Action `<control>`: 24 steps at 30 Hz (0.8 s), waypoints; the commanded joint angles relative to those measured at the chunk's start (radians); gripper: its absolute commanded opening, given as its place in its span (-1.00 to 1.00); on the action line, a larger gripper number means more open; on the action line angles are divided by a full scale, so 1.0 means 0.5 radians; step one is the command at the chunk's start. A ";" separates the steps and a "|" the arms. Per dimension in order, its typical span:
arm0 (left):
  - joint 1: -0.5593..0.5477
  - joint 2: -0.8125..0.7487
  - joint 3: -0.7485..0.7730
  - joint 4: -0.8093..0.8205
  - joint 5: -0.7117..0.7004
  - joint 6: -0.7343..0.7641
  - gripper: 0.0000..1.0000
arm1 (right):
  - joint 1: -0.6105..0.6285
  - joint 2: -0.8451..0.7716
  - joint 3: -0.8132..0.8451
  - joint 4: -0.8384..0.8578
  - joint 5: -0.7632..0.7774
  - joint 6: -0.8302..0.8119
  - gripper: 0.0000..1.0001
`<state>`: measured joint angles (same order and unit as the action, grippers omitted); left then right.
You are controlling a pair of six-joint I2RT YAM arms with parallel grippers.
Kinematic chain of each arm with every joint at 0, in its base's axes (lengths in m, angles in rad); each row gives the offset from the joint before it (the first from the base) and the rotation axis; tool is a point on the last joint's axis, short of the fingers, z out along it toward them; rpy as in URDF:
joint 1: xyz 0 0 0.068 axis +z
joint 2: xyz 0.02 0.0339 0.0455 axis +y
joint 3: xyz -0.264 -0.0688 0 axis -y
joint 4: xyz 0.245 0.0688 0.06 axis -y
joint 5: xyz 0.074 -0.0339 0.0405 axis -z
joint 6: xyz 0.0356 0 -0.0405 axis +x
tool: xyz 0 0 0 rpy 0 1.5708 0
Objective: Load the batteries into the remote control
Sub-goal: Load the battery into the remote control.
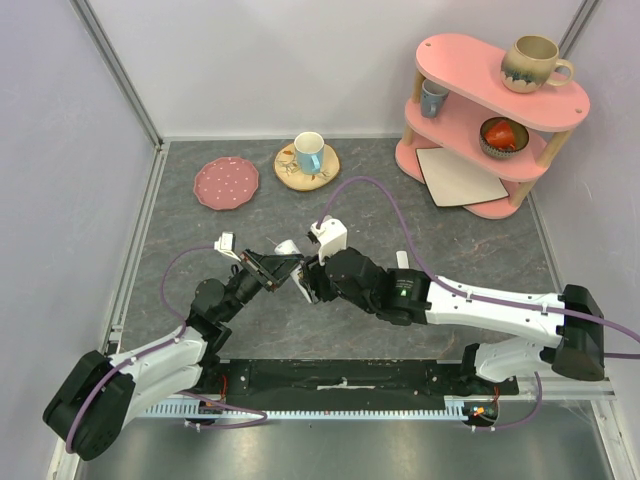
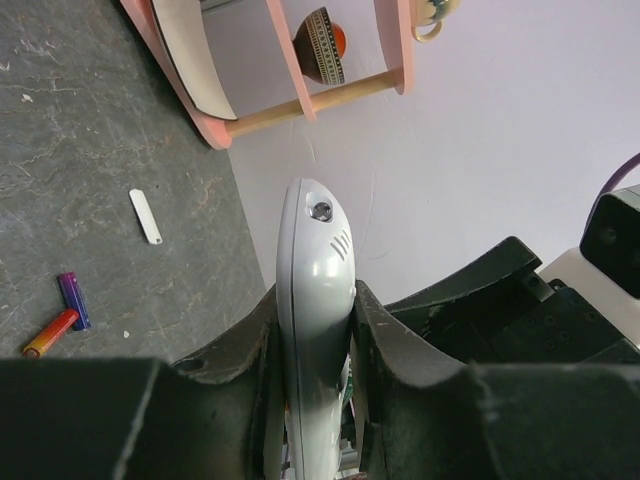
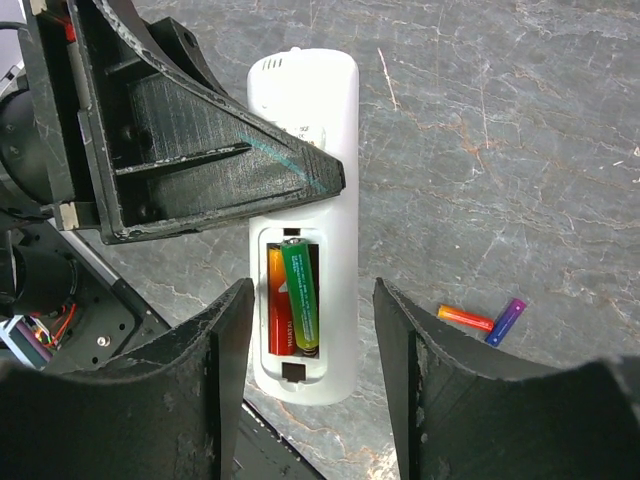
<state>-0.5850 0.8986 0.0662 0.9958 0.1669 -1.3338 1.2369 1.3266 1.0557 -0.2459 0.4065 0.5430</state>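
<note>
The white remote control (image 3: 310, 130) is held above the table, back side up, its battery recess open. A red-orange battery (image 3: 276, 315) and a green battery (image 3: 301, 295) lie side by side in the recess, the green one slightly tilted. My left gripper (image 2: 316, 292) is shut on the remote (image 2: 315, 240), edge-on between its fingers. My right gripper (image 3: 312, 300) is open and empty, one finger on each side of the recess end. An orange battery (image 3: 465, 318) and a purple battery (image 3: 505, 321) lie loose on the table. In the top view both grippers, left (image 1: 272, 268) and right (image 1: 312, 285), meet mid-table.
A small white strip (image 2: 146, 216) lies on the grey table near the loose batteries (image 2: 60, 318). A pink shelf (image 1: 500, 110) with mugs and a bowl stands back right. A pink plate (image 1: 226, 183) and a cup on a coaster (image 1: 308, 155) sit at the back.
</note>
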 commanded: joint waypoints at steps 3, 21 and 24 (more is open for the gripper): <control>-0.008 0.013 0.030 0.150 -0.009 0.026 -0.96 | -0.001 -0.088 0.122 0.056 0.031 0.012 0.21; -0.014 0.019 0.027 0.211 0.025 0.041 -0.96 | -0.534 -0.509 -0.231 0.271 -0.514 0.579 0.78; -0.011 0.047 0.027 0.269 0.047 0.045 -0.96 | -0.611 -0.457 -0.292 0.338 -0.806 0.632 0.80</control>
<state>-0.5869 0.9211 0.0662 1.0279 0.1692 -1.3338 0.9775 1.0706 0.9524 -0.1589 0.2420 0.7494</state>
